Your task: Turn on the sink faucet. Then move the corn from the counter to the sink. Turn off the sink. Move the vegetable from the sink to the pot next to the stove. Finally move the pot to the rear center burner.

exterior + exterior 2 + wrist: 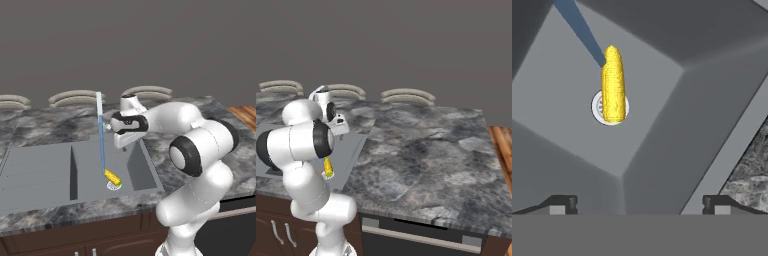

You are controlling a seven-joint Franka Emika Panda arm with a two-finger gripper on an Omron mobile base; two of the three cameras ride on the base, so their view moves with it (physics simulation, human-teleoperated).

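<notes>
The small yellow corn cob [613,86] lies on the round silver drain ring [597,106] of the flat grey sink's [40,170] right basin — the hand [639,202] hovers above, released, fingers spread wide.

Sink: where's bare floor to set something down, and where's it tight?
The left basin, beyond the divider, is bare. In the right basin, the corn lies across the drain ring under the water stream, and the open gripper hangs above. The counter right of the sink is bare.

Marbled stone counter [45,122], matt grey sink [40,172], bumpy yellow corn [613,85]
</notes>
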